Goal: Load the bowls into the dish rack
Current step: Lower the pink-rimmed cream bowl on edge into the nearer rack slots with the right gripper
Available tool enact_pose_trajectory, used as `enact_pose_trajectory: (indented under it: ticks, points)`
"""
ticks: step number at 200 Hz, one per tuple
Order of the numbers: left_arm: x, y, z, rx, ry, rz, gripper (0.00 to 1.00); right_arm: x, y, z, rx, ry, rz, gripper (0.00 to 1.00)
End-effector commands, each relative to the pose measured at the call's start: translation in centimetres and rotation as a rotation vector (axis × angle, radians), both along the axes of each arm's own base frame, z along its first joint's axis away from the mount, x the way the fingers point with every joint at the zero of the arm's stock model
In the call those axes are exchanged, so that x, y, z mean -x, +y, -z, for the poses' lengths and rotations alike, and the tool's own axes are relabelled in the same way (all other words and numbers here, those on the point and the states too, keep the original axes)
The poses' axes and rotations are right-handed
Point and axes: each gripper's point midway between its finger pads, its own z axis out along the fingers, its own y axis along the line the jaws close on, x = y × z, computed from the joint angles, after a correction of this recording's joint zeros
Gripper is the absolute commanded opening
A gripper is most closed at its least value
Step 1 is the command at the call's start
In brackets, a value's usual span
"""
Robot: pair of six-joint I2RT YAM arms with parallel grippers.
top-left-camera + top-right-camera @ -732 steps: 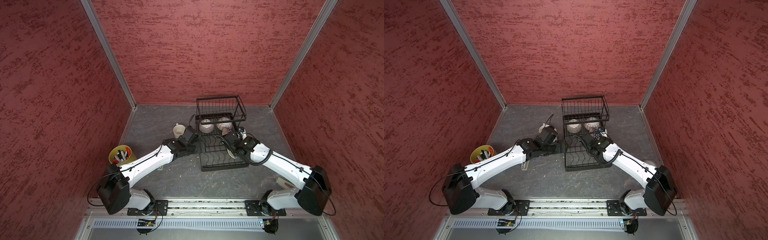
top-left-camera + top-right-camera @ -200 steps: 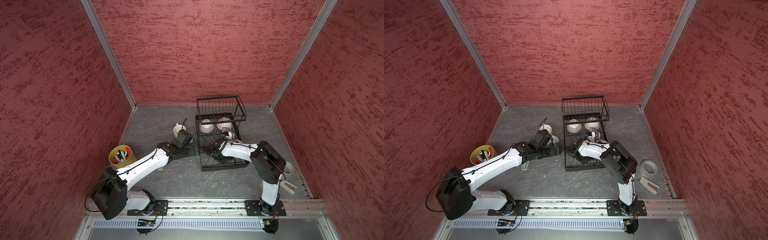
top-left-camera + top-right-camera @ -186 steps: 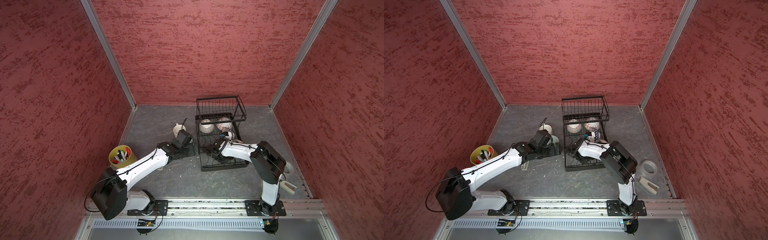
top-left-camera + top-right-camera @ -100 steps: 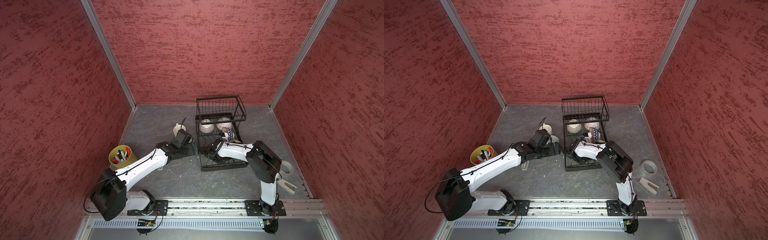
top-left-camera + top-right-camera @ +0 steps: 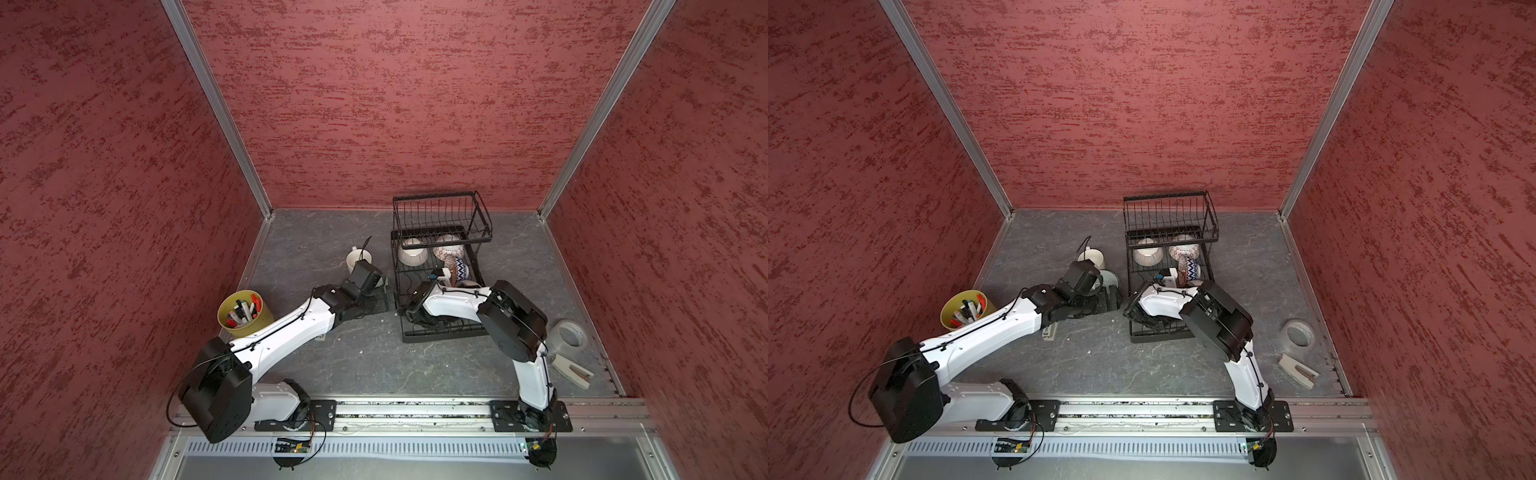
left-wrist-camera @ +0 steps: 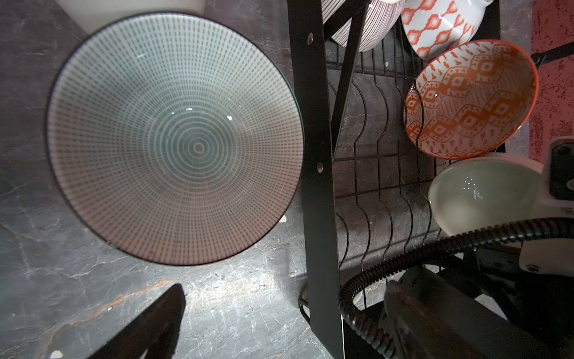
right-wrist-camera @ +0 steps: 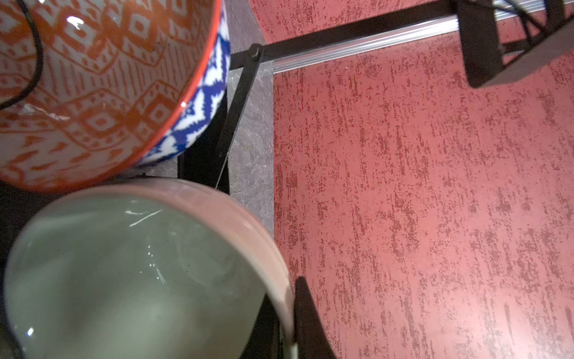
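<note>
The black wire dish rack [image 5: 449, 333] stood on the grey marbled desk [image 5: 374, 361], and we saw the right claw [image 7: 284, 314] clenched on the rim of a glossy pale green bowl [image 7: 124, 279] in its lower tier. That bowl was crowded by a bowl with an orange-patterned inside [image 7: 93, 93] and a blue zigzag outside [image 7: 205, 102]. The left claw [image 5: 1111, 298] hung spread wide over a dotted bowl [image 6: 174, 140] on the desk beside the rack's frame, and the arm half hid a cream mug [image 5: 355, 258].

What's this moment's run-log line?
left gripper open beside dotted bowl | right gripper shut on pale green bowl in dish rack
</note>
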Motion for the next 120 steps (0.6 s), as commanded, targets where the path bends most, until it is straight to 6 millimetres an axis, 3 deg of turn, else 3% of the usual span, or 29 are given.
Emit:
enact_pose_trajectory:
  ticks: [1,38,120]
  points:
    - [-0.1,0.4,-0.3,0.006,-0.015,-0.006,1.0,1.0,1.4,4.3,-0.172,0.01,0.078,0.0]
    - [-0.1,0.4,-0.2,0.008,-0.016,-0.009,1.0,1.0,2.7,5.2,-0.211,0.034,0.07,0.0]
    - [-0.1,0.8,0.0,0.006,-0.012,-0.017,1.0,1.4,3.1,6.6,-0.235,0.054,0.111,0.05]
